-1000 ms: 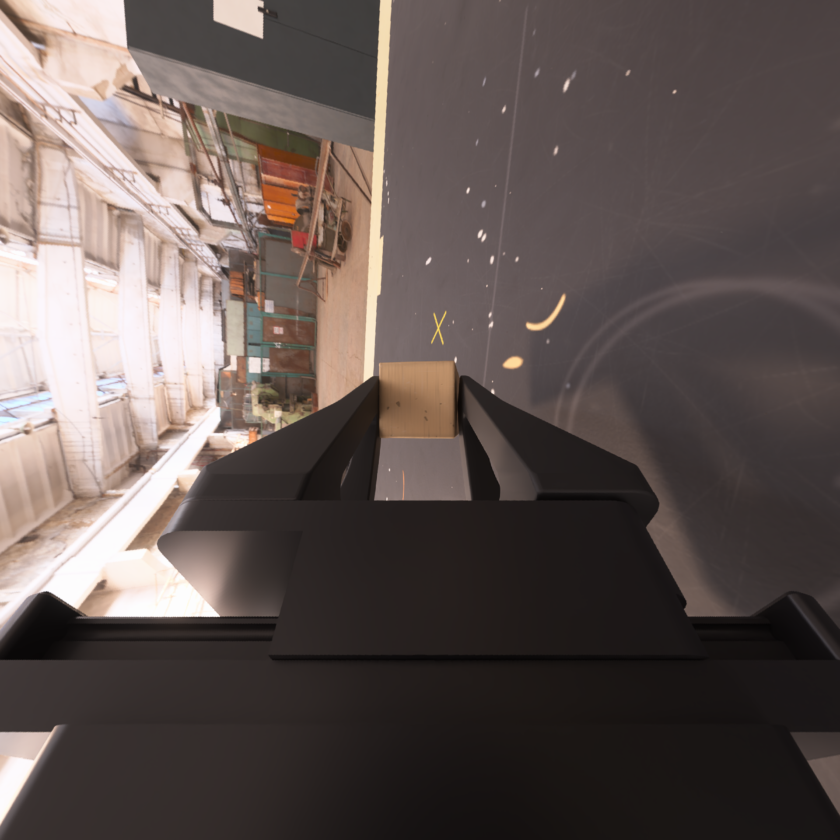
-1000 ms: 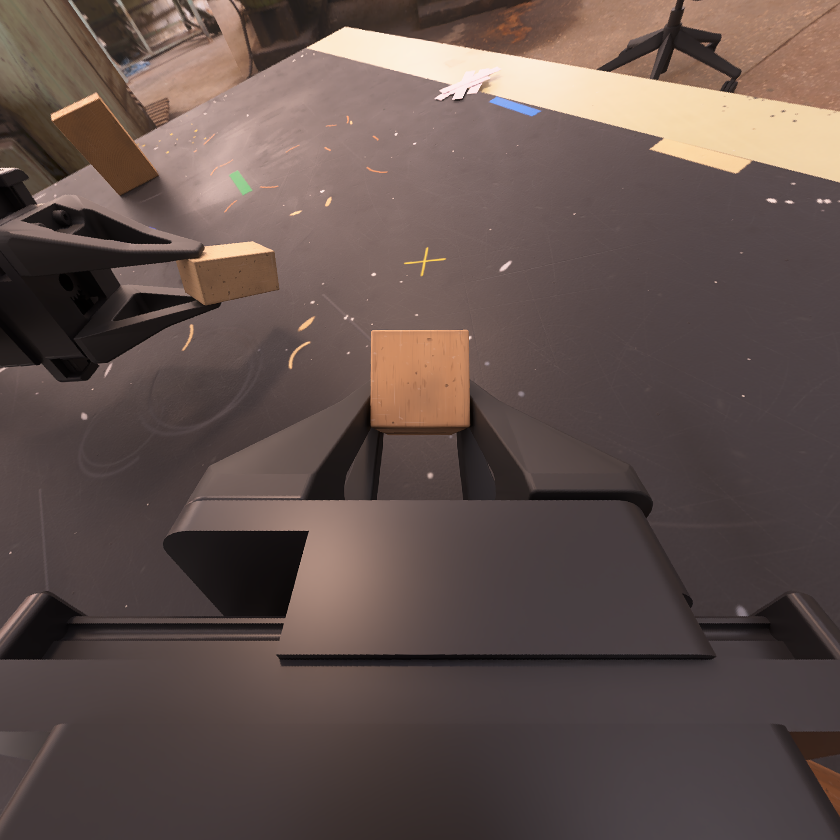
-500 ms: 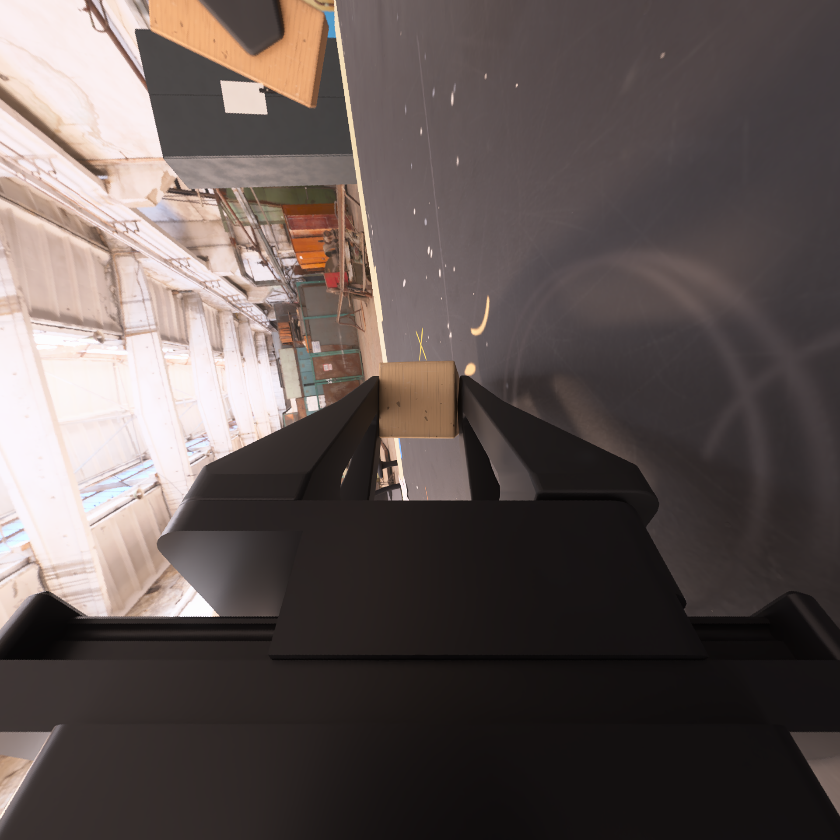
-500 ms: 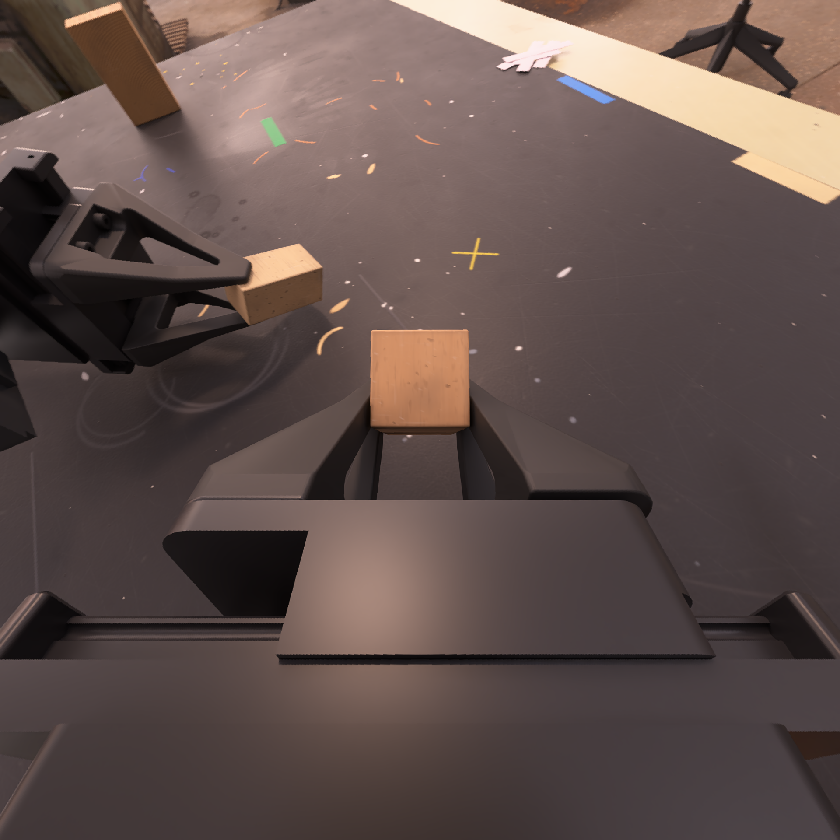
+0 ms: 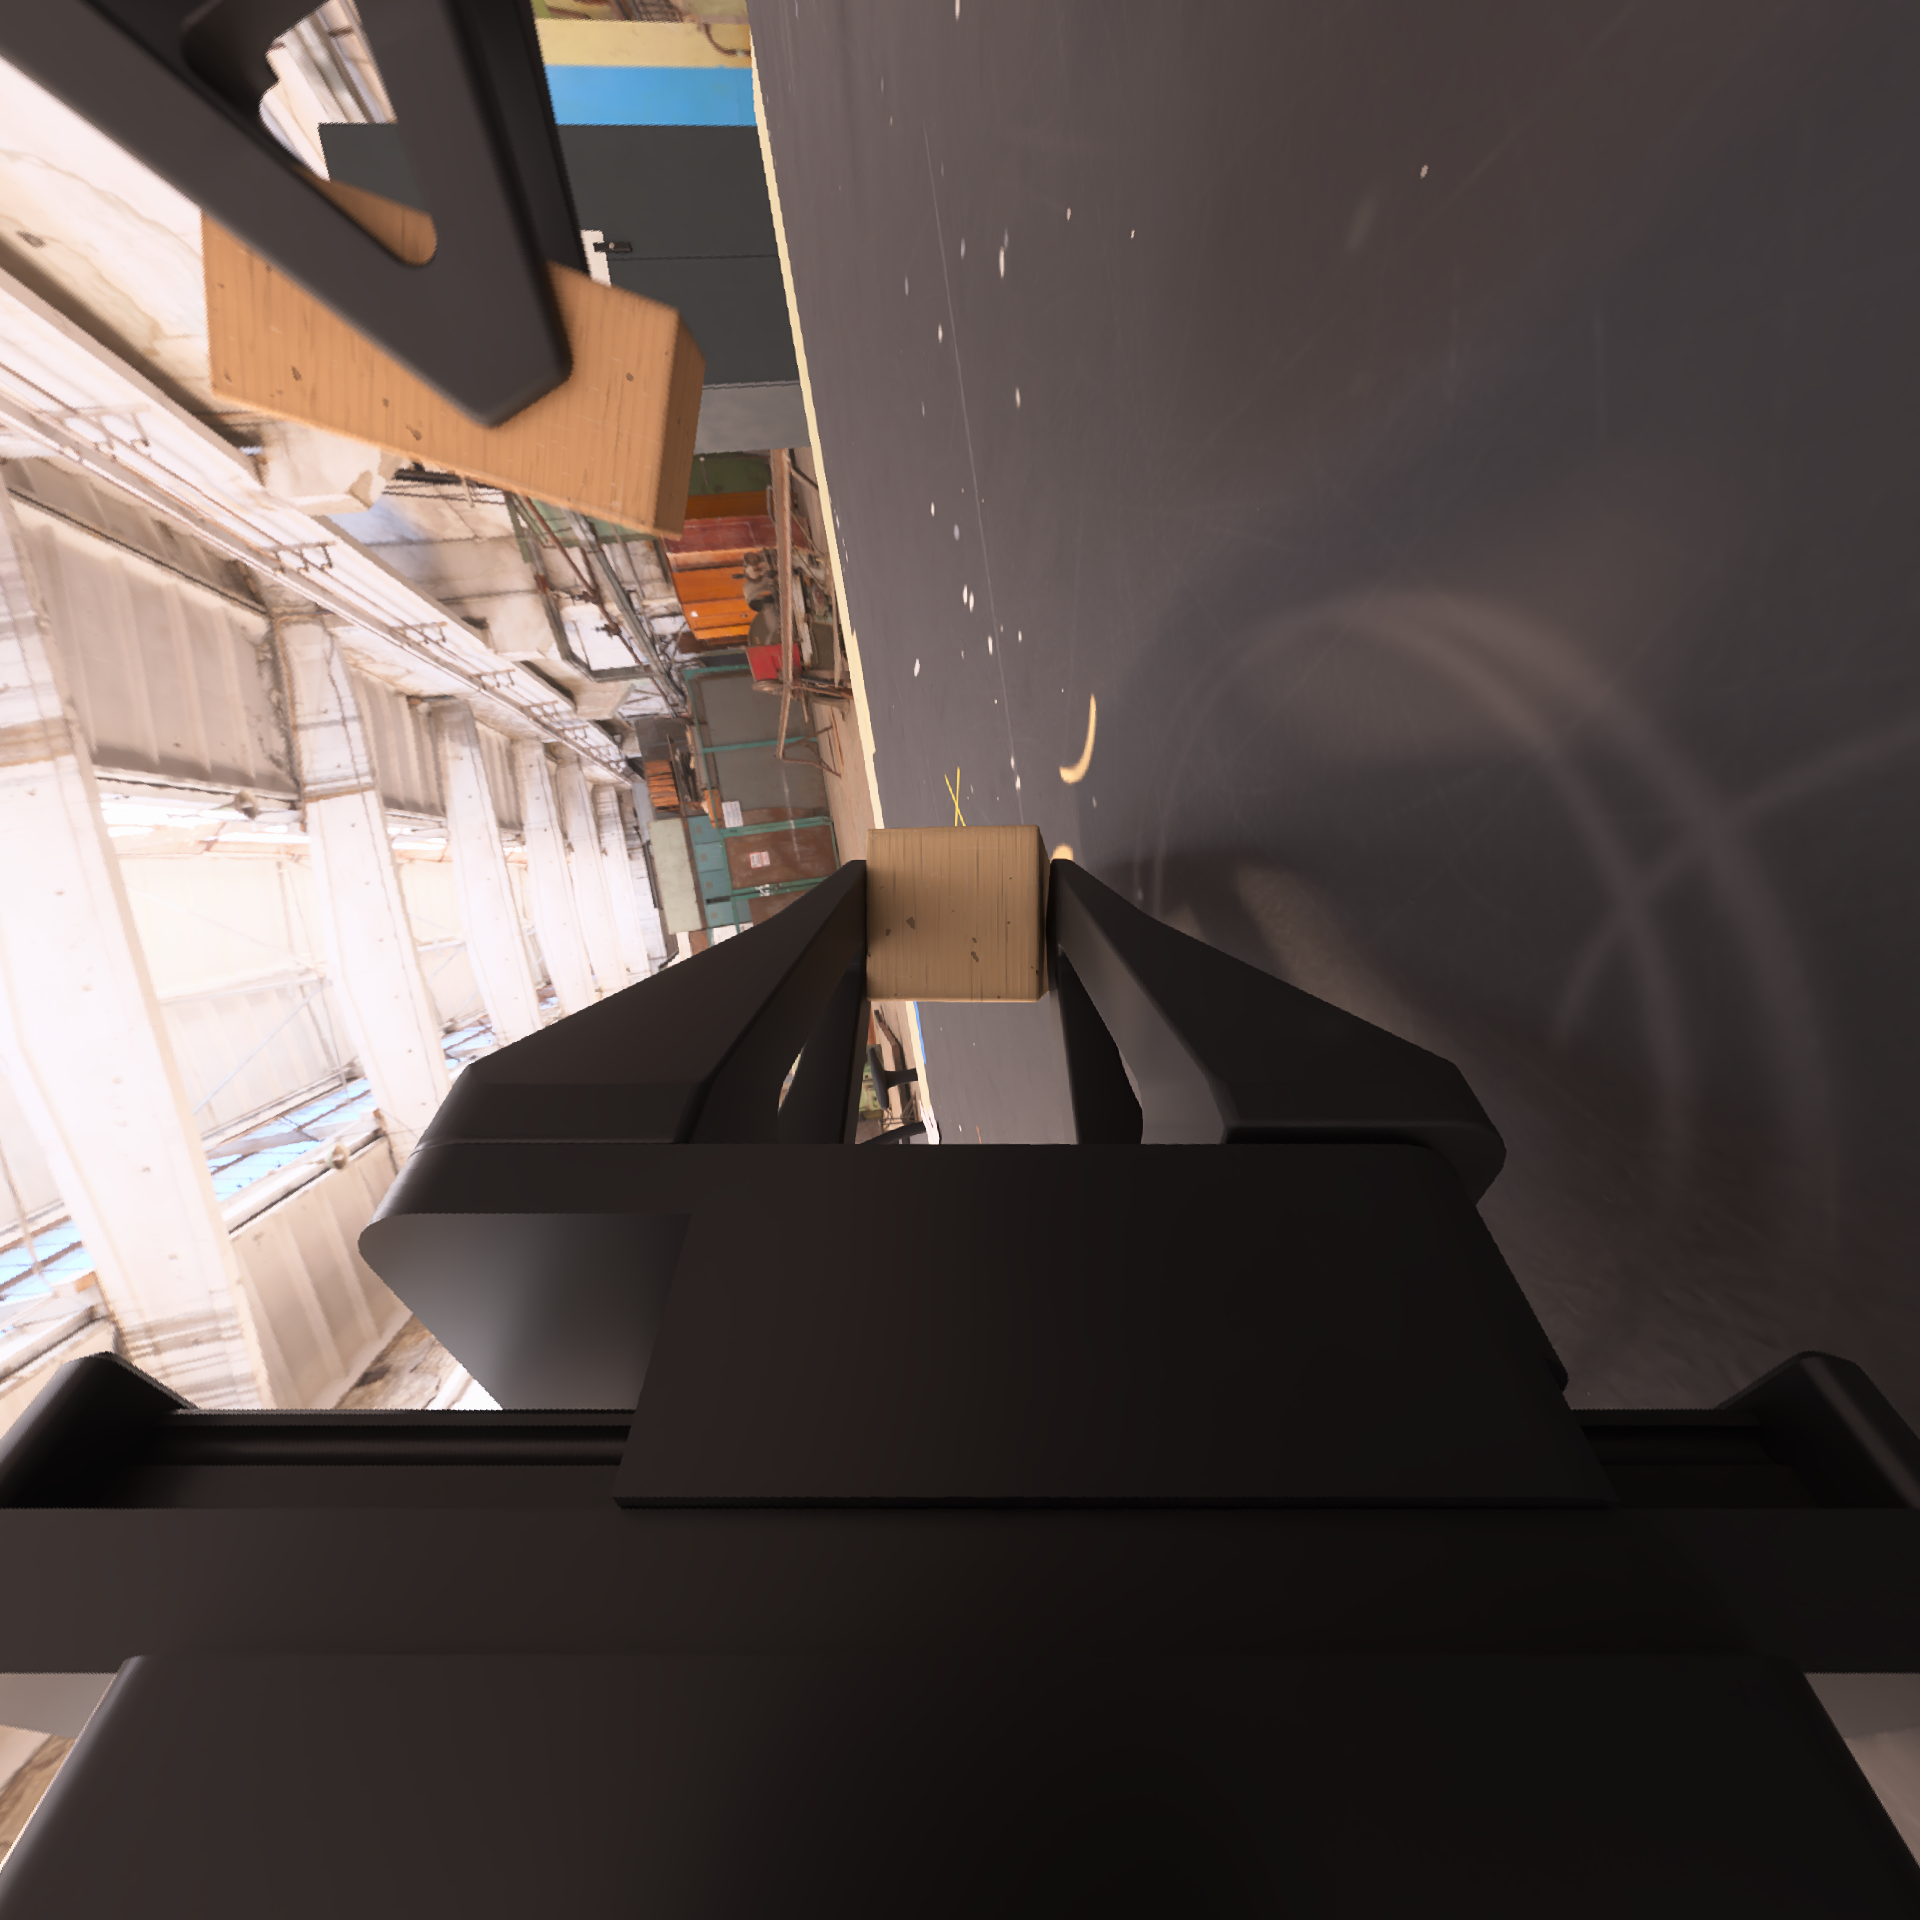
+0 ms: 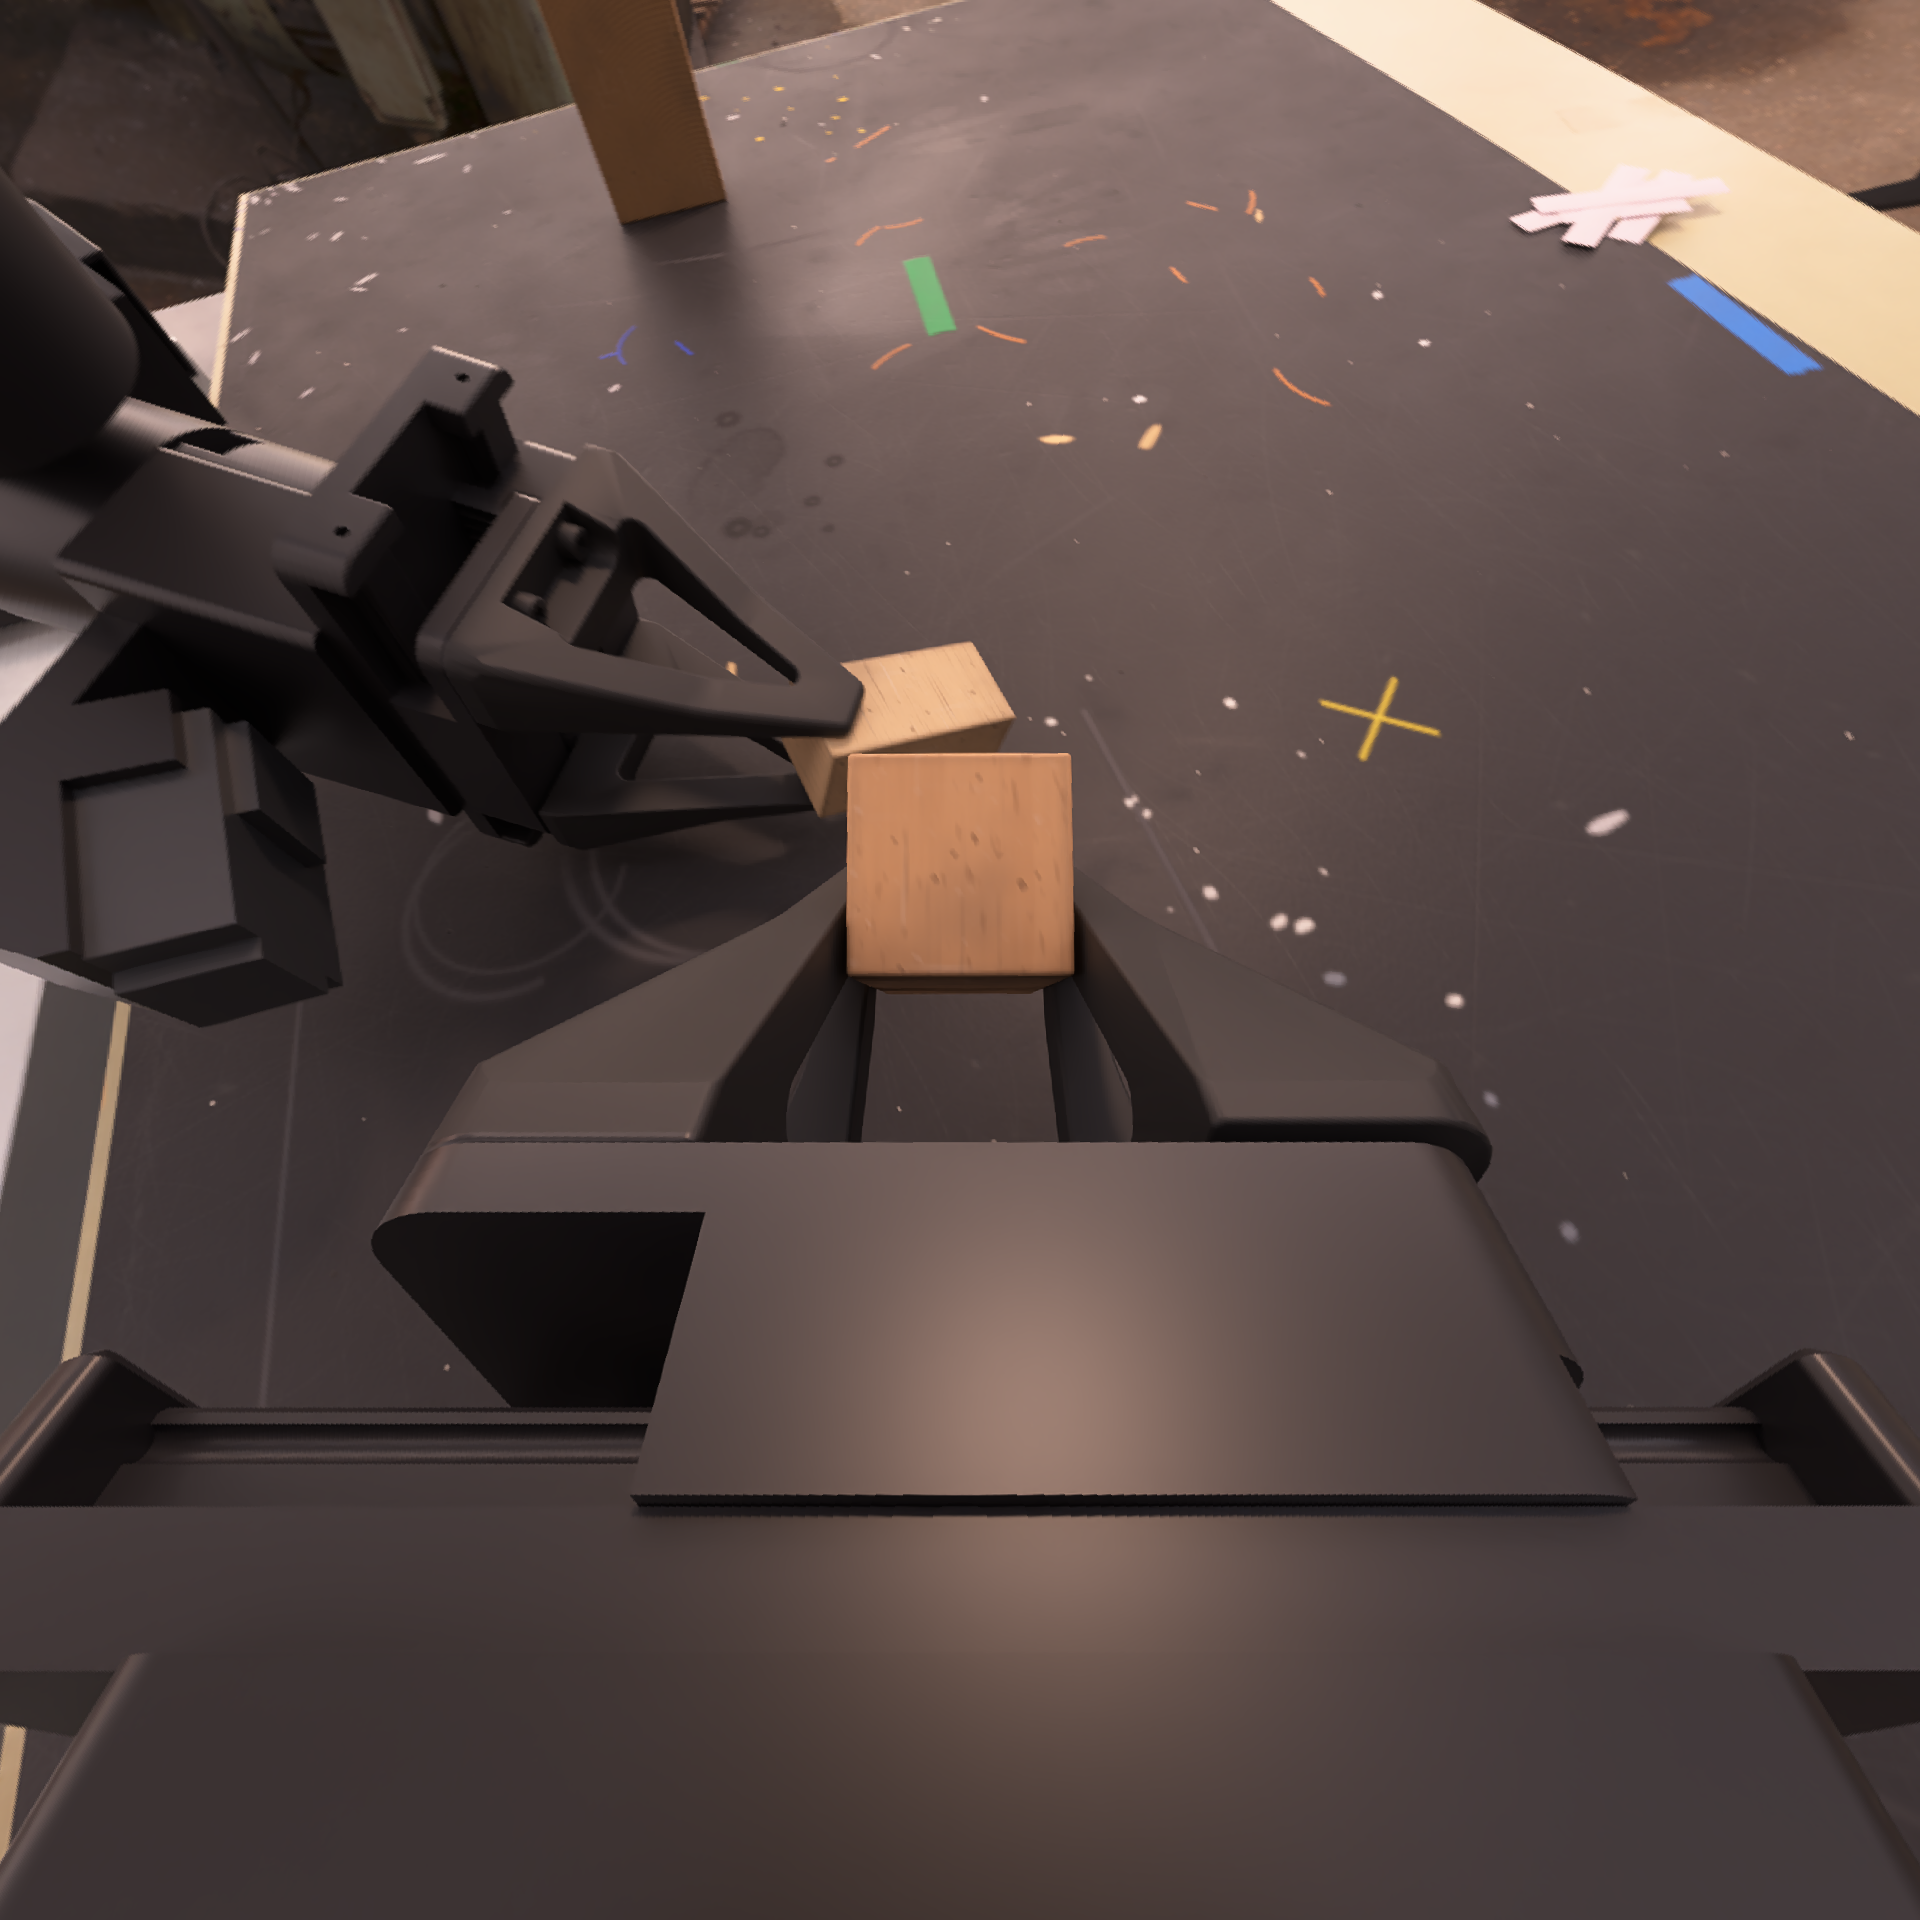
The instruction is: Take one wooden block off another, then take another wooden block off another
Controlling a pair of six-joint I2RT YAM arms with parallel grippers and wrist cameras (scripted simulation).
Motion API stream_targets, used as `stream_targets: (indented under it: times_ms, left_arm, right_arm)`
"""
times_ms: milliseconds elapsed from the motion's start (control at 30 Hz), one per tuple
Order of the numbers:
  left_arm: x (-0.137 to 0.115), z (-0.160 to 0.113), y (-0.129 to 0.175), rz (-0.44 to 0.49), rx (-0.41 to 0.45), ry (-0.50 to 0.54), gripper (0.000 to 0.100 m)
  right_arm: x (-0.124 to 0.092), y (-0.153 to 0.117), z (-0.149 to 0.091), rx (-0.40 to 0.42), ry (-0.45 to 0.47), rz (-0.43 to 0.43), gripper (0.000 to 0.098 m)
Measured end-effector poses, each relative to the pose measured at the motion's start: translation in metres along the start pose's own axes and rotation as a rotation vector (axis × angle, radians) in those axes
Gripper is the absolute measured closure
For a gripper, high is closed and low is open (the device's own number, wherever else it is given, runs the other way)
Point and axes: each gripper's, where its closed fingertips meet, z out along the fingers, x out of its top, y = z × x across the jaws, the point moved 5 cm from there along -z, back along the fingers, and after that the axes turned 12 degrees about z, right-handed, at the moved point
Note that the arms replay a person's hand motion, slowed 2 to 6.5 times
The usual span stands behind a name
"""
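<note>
My left gripper (image 5: 954, 914) is shut on a small wooden block (image 5: 954, 914) and holds it above the dark table, rolled on its side. My right gripper (image 6: 960, 868) is shut on a second wooden block (image 6: 960, 868), also held above the table. In the right wrist view the left gripper (image 6: 831, 748) reaches in from the left, its block (image 6: 925, 691) just behind mine. In the left wrist view the right gripper's finger (image 5: 457, 270) and its block (image 5: 582, 405) show close at the upper left. A third, tall wooden block (image 6: 644, 104) stands on the table's far side.
The dark table (image 6: 1455, 582) bears a yellow cross mark (image 6: 1379, 717), green tape (image 6: 928, 296), blue tape (image 6: 1743, 324) and white tape strips (image 6: 1616, 203). A pale border (image 6: 1558, 114) runs along its far right edge. The left arm's body (image 6: 187, 727) fills the left.
The two grippers have drawn closer together. In the right wrist view the left gripper and its block have moved right, up against my block. The right gripper's block has grown larger in the left wrist view.
</note>
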Motion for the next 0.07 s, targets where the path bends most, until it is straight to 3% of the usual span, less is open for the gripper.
stream_targets:
  times_ms: [67]
  left_arm:
    - [-0.0001,-0.0002,0.0002,0.000,-0.001,-0.001,0.072]
  right_arm:
    - [0.0047,-0.0042,0.0044,0.019,-0.006,-0.012,0.0713]
